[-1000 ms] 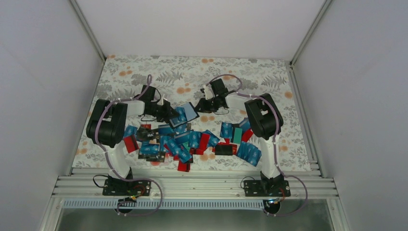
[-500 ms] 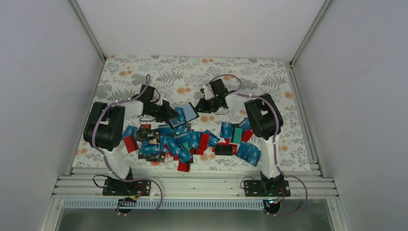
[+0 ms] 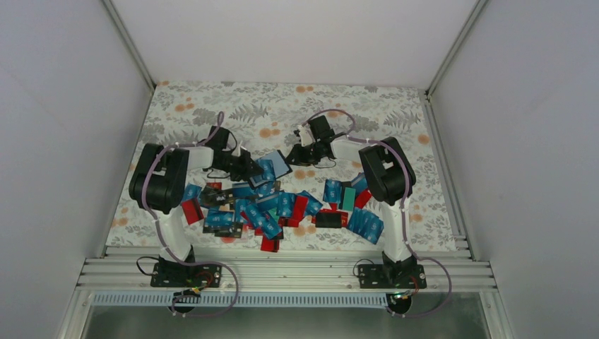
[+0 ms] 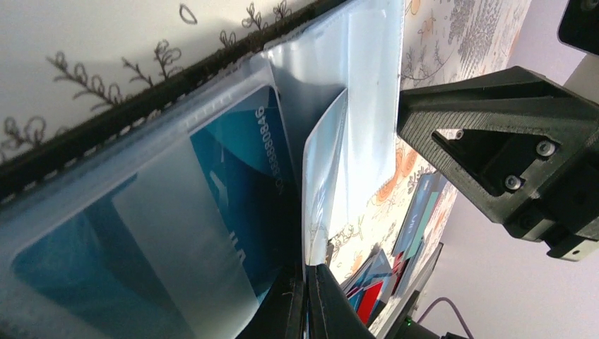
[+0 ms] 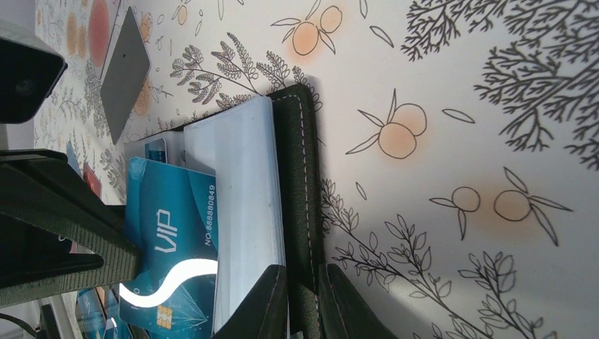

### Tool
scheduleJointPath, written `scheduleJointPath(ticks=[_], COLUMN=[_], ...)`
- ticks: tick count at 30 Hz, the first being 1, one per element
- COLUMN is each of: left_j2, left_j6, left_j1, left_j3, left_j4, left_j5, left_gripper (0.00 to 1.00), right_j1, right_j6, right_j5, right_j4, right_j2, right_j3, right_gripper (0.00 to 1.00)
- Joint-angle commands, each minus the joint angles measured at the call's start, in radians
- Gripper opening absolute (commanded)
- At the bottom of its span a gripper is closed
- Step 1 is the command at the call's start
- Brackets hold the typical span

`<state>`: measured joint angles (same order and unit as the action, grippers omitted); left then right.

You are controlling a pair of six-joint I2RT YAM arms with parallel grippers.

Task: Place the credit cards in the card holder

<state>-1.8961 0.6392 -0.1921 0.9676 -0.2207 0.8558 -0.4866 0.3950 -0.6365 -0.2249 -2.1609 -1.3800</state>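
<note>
The card holder [image 3: 277, 162] lies open at mid-table, grey-blue inner side up. My right gripper [image 3: 297, 157] is shut on its black stitched cover [image 5: 293, 176], one jaw on either side of the edge [image 5: 302, 296]. My left gripper [image 3: 251, 169] is shut on a blue VIP credit card [image 5: 169, 240], held against the holder's clear sleeves [image 5: 240, 183]. In the left wrist view the jaws [image 4: 309, 282] pinch that card edge-on [image 4: 321, 183], and another blue card [image 4: 212, 198] sits inside a clear sleeve. Many loose credit cards [image 3: 275, 205] lie in a heap nearer the arms.
The floral cloth [image 3: 367, 113] covers the table between white walls. A grey flat rectangle [image 5: 123, 70] lies on the cloth beyond the holder. A black item [image 3: 330, 219] lies among the cards at front right. The two grippers are close together over the holder.
My left gripper has shifted slightly toward the holder with the blue card, and its elbow has swayed. My right gripper has stayed shut on the holder.
</note>
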Motion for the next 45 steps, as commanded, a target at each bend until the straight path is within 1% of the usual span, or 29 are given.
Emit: scheduleJointPath(ticks=[1,6,16,23,26,33,45], left_j2=[-0.04,-0.063,-0.08,-0.08,-0.087,-0.1,-0.145], left_j6=[0.0,0.005,0.069,0.106,0.107,0.079,-0.085], left_j1=[0.005,0.005,-0.015,-0.032,-0.047,-0.063,-0.064], left_j3=[0.035,0.059,0.048,0.028,0.031,0.041,0.144], left_j4=[-0.025,0.003,0.109,0.174,0.178,0.145,-0.027], left_j5=[-0.008,-0.013,-0.027,-0.044,-0.044,-0.053,-0.059], left_gripper=[0.02,0.02,0.02,0.02,0.02,0.02,0.02], right_j1=[-0.013,-0.015,-0.018,-0.021,-0.024,-0.023,-0.023], right_j6=[-0.01,-0.01,0.004,0.031,0.039,0.038,0.01], right_j5=[-0.027,-0.032,-0.045,-0.098,-0.106,-0.094,-0.04], right_j4=[-0.005,-0.004,-0.003,0.012,0.02,0.016,-0.028], right_j2=[0.015,0.011,0.005,0.002,0.003,0.007,0.003], right_j3=[0.01,0.012,0.02,0.048,0.06,0.051,0.012], right_gripper=[0.14,0.14,0.13,0.13,0.13,0.12,0.12])
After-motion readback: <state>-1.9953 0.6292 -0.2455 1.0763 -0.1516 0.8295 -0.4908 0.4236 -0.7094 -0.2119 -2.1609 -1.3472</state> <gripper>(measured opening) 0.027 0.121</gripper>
